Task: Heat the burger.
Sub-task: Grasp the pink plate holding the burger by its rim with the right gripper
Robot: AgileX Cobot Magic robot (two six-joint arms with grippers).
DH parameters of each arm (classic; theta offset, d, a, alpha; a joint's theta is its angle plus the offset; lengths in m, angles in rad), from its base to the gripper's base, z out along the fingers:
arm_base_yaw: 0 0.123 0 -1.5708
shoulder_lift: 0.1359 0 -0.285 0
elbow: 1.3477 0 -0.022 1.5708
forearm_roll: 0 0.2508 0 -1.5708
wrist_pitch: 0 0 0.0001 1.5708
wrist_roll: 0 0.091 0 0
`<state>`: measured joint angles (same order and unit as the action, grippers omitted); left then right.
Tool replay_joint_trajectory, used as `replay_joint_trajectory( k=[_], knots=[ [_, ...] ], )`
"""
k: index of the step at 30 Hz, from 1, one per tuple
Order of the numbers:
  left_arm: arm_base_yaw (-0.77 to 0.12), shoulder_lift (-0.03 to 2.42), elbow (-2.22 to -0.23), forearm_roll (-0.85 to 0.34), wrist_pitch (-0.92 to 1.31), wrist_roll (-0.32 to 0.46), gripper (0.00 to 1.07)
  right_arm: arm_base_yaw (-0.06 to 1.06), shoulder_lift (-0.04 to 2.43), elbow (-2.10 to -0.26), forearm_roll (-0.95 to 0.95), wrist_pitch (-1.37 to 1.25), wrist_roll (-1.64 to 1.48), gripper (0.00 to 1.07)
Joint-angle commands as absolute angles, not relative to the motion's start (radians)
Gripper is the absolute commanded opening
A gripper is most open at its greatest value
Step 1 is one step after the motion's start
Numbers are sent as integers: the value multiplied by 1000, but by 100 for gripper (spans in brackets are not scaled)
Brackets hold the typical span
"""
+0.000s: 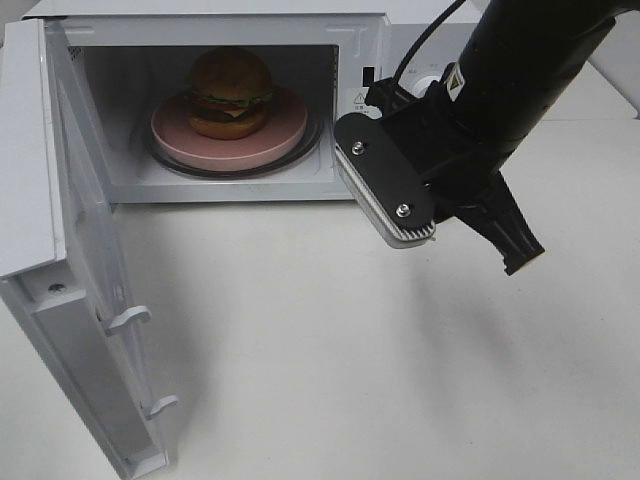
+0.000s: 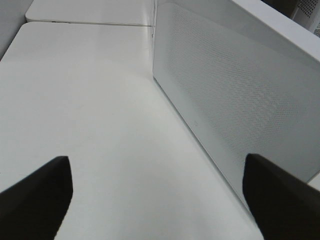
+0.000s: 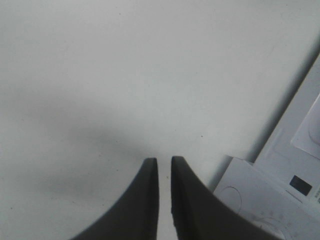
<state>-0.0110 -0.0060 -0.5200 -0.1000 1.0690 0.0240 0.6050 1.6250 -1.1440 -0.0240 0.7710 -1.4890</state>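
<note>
Right gripper (image 3: 161, 161) hangs above the wide smooth white table (image 1: 350, 380), fingers almost together, a thin slit between; left gripper (image 2: 156, 160) gapes beside a perforated panel (image 2: 240, 100). Microwave (image 1: 220, 25) door (image 1: 90, 260) stands wide. Inside, a round pink plate (image 1: 285, 140) carries the burger (image 1: 230, 85)

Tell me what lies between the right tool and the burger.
The exterior high view shows the microwave's front frame and the pink plate's rim between right tool and burger.
</note>
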Motion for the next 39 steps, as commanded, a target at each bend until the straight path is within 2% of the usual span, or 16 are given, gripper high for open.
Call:
replay_joint_trajectory(
  k=[1,2,3,4,5,6,7,8,9,10,11,12,13,24,29,39],
  knots=[
    [-8,-21,-518,-100,1070,21,84,607,1617,-1147,-37,749,-1501,19],
    [-8,-21,-518,-100,1070,21,84,607,1617,-1147,-36,741,-1495,23],
    [-8,-21,-518,-100,1070,21,84,607,1617,-1147,-35,721,-1478,32],
    [-8,-21,-518,-100,1070,21,84,607,1617,-1147,-35,721,-1478,32],
    [-8,-21,-518,-100,1070,21,84,608,1617,-1147,-37,714,-1450,45],
    [-8,-21,-518,-100,1070,21,84,608,1617,-1147,-37,714,-1435,54],
    [-8,-21,-518,-100,1070,21,84,608,1617,-1147,-37,714,-1435,54],
    [-8,-21,-518,-100,1070,21,84,608,1617,-1147,-33,714,-1416,70],
    [-8,-21,-518,-100,1070,21,84,608,1617,-1147,-33,714,-1416,70],
    [-8,-21,-518,-100,1070,21,84,608,1617,-1147,-33,712,-1406,76],
    [-8,-21,-518,-100,1070,21,84,608,1617,-1147,-33,694,-1379,89],
    [-8,-21,-518,-100,1070,21,84,608,1617,-1147,-33,694,-1379,89],
    [-8,-21,-518,-100,1070,21,84,608,1617,-1147,-33,676,-1353,95],
    [-8,-21,-518,-100,1070,21,84,613,1648,-1147,-38,605,-1338,94],
    [-8,-21,-518,-100,1070,21,84,644,1696,-1154,-102,543,-1279,94],
    [-8,-21,-518,-100,1070,21,84,644,1826,-1285,-114,494,-1236,93]
  ],
)
